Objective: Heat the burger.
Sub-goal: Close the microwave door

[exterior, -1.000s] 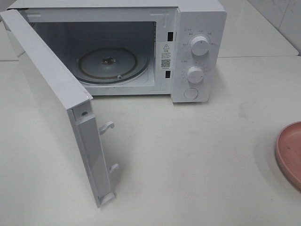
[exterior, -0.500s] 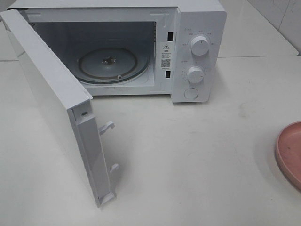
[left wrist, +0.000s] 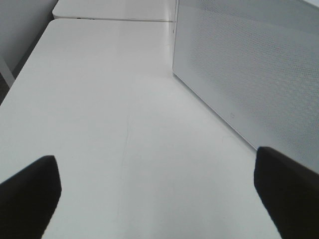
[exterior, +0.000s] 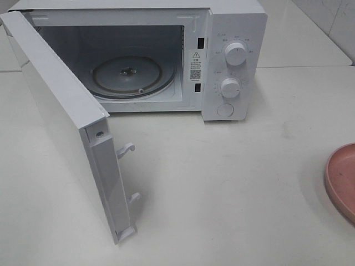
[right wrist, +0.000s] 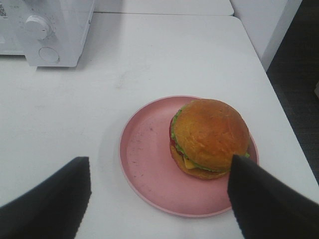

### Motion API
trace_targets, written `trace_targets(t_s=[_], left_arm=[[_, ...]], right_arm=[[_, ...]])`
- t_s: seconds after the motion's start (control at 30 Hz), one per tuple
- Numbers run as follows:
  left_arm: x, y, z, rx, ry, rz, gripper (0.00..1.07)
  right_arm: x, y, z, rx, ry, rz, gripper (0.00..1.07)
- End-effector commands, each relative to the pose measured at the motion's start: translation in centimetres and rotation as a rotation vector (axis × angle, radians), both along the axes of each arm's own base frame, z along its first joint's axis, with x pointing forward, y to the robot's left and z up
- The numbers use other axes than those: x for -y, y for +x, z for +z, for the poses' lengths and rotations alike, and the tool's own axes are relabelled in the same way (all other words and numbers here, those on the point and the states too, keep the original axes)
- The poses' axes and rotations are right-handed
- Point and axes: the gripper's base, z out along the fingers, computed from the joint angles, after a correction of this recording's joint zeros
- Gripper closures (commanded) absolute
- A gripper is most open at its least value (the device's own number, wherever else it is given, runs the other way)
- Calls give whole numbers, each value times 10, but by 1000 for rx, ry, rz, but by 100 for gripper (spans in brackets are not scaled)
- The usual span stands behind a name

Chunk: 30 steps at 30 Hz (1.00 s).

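Nothing has shifted over the last second: microwave door (exterior: 66, 127) stands open, both grippers spread and empty, right gripper (right wrist: 159, 199) poised above the burger (right wrist: 209, 137) on its pink plate (right wrist: 144, 164), left gripper (left wrist: 159, 199) idle.

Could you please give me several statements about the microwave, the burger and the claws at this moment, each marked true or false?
1. The microwave door stands open. True.
2. The burger already sits on the glass turntable. False: the turntable is bare; the burger rests on the pink plate on the table.
3. The right claw is shut on the burger. False: its fingers stand apart, with the burger ahead of them and nothing gripped.
4. The left claw is open and holds nothing. True.
5. The burger lies off-centre on the plate. True.
6. The microwave has three round dials. False: it has two dials and a round button below them.
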Motion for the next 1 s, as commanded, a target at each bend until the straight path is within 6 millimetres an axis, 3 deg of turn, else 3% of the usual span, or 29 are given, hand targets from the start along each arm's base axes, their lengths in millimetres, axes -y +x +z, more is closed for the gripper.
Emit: trace_targets(t_s=[0.03,0.7,0.87,1.0], left_arm=[[1,-3,-1,13,-7,2,9],[3,1,0,-2,-39,-19,9],[3,7,9,-3,-52,-22,9],[0,26,21,6,-57,-7,24]], right_arm=[[1,-4,-1,31,-13,-5,31],[1,-4,-1,31,-12,-5,31],[1,-4,-1,31,-13,-5,31],[1,-4,-1,31,-13,-5,31]])
